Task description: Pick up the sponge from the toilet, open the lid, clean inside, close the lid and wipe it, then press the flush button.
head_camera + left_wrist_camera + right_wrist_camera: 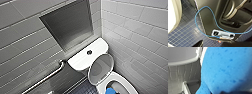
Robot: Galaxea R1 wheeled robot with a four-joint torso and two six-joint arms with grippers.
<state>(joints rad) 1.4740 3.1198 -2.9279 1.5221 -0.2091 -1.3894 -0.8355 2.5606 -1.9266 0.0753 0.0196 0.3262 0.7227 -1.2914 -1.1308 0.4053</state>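
Right gripper [236,92] looks clenched on the sponge [226,69], though its grip is mostly hidden. They sit low over the toilet [128,85] bowl's near side. Just beyond, the lid [100,69] stands upright against the tank [82,58], so the bowl lies directly below this arm.

The toilet [121,81] stands in the corner, close against the right wall [140,32]. Its tank [81,60] sits farthest back, against the far wall [22,37], with the flush button [89,52] on top, in the middle. The lid [101,68] stands raised just in front of the tank. The sponge [110,91] lies within the bowl's opening, at its near side. A grab bar [47,77] runs along the far wall, left of the tank. A recessed niche [68,23] lies above the tank. The floor [85,90] lies left of the bowl.
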